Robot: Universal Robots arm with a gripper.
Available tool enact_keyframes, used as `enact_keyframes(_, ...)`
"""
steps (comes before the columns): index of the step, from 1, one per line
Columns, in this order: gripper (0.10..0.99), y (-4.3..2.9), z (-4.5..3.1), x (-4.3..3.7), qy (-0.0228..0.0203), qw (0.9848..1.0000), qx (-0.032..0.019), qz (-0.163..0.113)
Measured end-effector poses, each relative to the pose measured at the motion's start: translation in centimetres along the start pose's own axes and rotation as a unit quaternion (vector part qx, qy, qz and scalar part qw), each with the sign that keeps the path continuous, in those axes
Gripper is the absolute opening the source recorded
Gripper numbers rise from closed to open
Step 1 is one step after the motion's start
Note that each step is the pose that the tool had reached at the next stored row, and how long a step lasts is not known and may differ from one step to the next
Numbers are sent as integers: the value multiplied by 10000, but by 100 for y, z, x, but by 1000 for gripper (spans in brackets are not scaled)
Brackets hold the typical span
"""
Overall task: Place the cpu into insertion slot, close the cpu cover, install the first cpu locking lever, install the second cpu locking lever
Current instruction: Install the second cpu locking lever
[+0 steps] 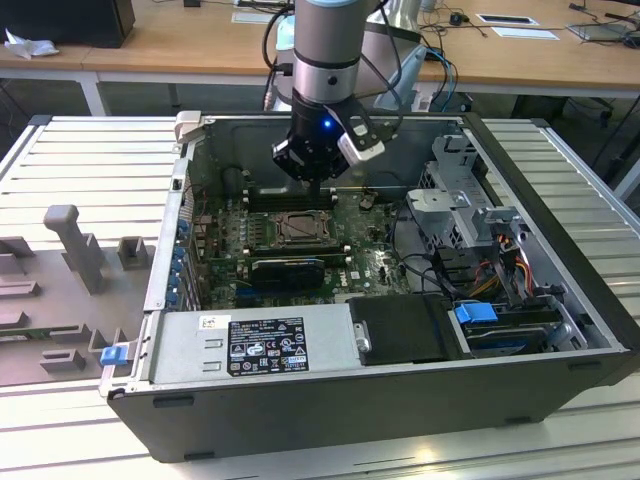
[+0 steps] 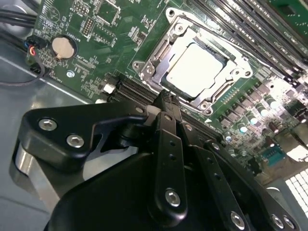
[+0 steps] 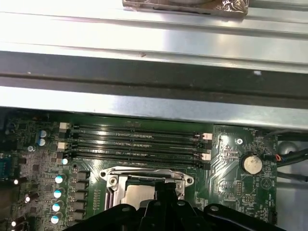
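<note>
Tool (image 2: 166, 98) partly hiding cpu cover (image 2: 159, 57)

My gripper (image 2: 166, 98) body hides the near edge of the cpu cover (image 2: 159, 57) in the second wrist view, cpu (image 3: 139, 195) cut by my fingers in the first wrist view, levers too small in the exterior view.

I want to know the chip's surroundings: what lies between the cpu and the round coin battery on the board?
In the second wrist view, the cpu and the coin battery are parted by the cpu cover frame, then green board with small components.
</note>
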State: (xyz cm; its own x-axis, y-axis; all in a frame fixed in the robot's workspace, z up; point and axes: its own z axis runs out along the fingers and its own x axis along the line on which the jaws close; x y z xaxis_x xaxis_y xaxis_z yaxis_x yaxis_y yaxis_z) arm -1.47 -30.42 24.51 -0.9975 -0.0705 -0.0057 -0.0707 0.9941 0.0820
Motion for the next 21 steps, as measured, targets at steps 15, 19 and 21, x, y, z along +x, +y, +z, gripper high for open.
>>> enact_keyframes(15, 106, -108, -108, 10, 0, 10000, 1, 2)
enact_keyframes(19, 106, -136, -124, 12, 0, 10000, 0, 2)
enact_keyframes(21, 106, -174, -126, 15, 0, 10000, 0, 1)
